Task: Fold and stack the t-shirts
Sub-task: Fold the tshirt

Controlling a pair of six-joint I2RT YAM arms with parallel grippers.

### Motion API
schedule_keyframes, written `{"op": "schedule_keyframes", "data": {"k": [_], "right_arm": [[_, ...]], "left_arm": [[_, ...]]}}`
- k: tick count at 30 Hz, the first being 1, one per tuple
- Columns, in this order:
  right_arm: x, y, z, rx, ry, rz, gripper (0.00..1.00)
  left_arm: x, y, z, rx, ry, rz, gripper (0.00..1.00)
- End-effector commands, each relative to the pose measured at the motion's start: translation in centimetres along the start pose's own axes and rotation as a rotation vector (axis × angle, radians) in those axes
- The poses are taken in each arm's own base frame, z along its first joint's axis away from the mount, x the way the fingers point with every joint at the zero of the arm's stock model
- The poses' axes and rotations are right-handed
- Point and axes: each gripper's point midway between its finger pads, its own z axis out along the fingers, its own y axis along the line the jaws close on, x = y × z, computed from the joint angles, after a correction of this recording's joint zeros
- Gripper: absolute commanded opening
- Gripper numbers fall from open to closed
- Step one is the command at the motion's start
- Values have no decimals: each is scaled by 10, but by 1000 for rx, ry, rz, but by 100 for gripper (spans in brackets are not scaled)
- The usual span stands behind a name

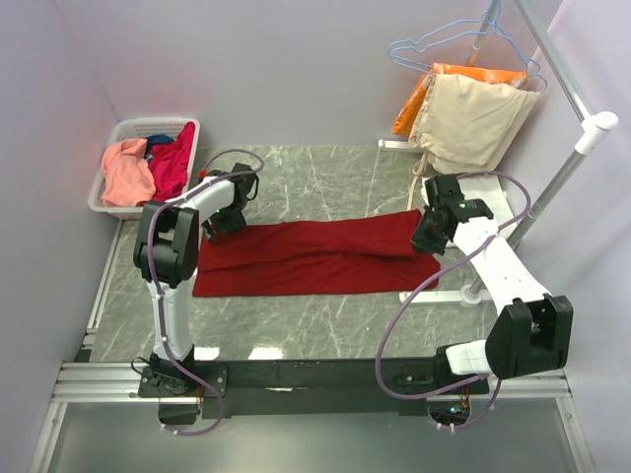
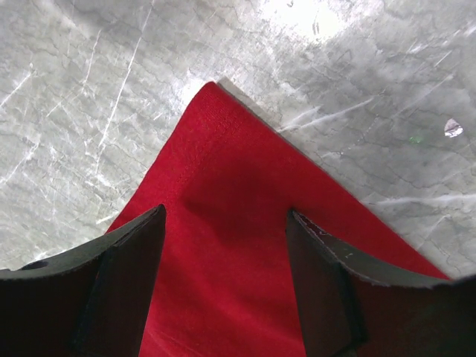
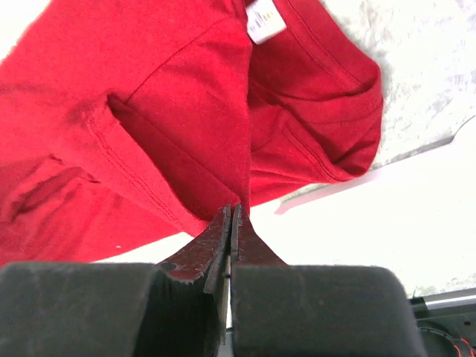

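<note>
A dark red t-shirt lies as a long folded band across the marble table. My left gripper hovers open over the shirt's far left corner; in the left wrist view the red corner lies between the spread fingers of the gripper. My right gripper is at the shirt's right end. In the right wrist view the gripper is shut, pinching a fold of the red shirt beside the collar and white label. A cream-white shirt lies folded at the right, by my right gripper.
A white basket at the far left holds salmon-pink, magenta and blue shirts. A clothes rack at the right carries beige and orange garments on hangers; its white base lies under my right gripper.
</note>
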Motion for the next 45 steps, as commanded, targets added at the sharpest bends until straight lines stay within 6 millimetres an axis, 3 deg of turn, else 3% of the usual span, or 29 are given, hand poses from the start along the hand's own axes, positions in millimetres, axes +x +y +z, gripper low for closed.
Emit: {"op": "schedule_keyframes", "data": {"k": [1, 7, 10, 14, 17, 20, 26, 28, 30, 34, 37, 45], "right_arm": [[28, -21, 3, 53, 62, 6, 0], [63, -52, 19, 167, 157, -11, 0], [72, -68, 26, 257, 190, -6, 12], [55, -72, 25, 318, 126, 44, 25], [24, -62, 18, 318, 18, 75, 29], [5, -55, 22, 314, -40, 84, 35], [-39, 6, 72, 160, -54, 81, 34], [-37, 13, 99, 178, 8, 62, 30], [-46, 24, 113, 158, 3, 62, 29], [-38, 28, 150, 185, 67, 52, 30], [-31, 29, 163, 203, 119, 59, 30], [-43, 33, 169, 268, 179, 35, 31]], "left_arm": [[2, -1, 5, -24, 12, 16, 71], [-4, -1, 3, -39, -2, 13, 72], [-8, 0, 3, -55, -14, 11, 72], [-13, 2, 1, -74, -24, 6, 72], [-15, 3, -1, -75, -31, 6, 72], [-19, 3, -3, -73, -41, 3, 72], [-19, -1, -1, -64, -33, 7, 71], [-18, -1, 0, -72, -32, 15, 71], [-20, -2, 0, -76, -36, 15, 72], [-22, -5, 0, -73, -33, 14, 72], [-21, -7, 2, -83, -18, 20, 72], [-19, -10, 16, -140, 22, 51, 73]]}}
